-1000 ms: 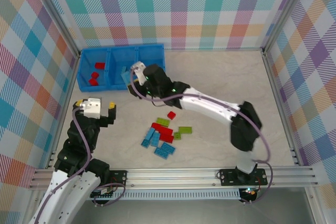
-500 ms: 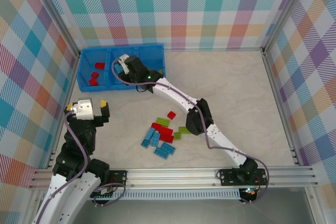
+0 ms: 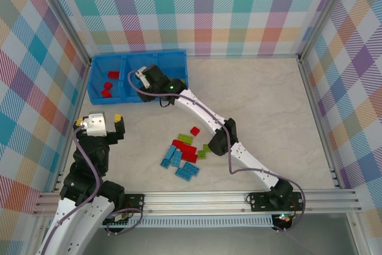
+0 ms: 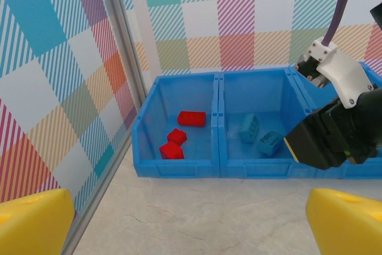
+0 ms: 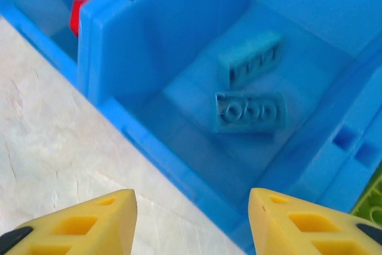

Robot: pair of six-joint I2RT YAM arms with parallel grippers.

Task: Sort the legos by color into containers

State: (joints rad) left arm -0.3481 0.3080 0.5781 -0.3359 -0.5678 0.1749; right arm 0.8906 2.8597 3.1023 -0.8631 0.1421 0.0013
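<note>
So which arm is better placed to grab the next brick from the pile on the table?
Probably the left. The left gripper hangs open and empty high over the table's left side, while the right gripper is stretched far out over the middle bin, open above two blue bricks.

**Ann:** The containers [image 3: 122, 58] sit at eleven o'clock on the table [image 3: 268, 106], tucked into the back corner.

**Bo:** Three legos [image 4: 179, 137] lie in the left bin [image 4: 200, 97]. Two more [image 5: 249, 110] are close together in the middle bin [image 4: 262, 91].

**Ann:** The right gripper [image 5: 190, 222] hangs over that middle bin's near edge. The left gripper [image 3: 99, 119] is at eight o'clock, well apart from the tray.

**Bo:** The loose pile [image 3: 185, 150] lies mid-table, at five o'clock from the containers.
</note>
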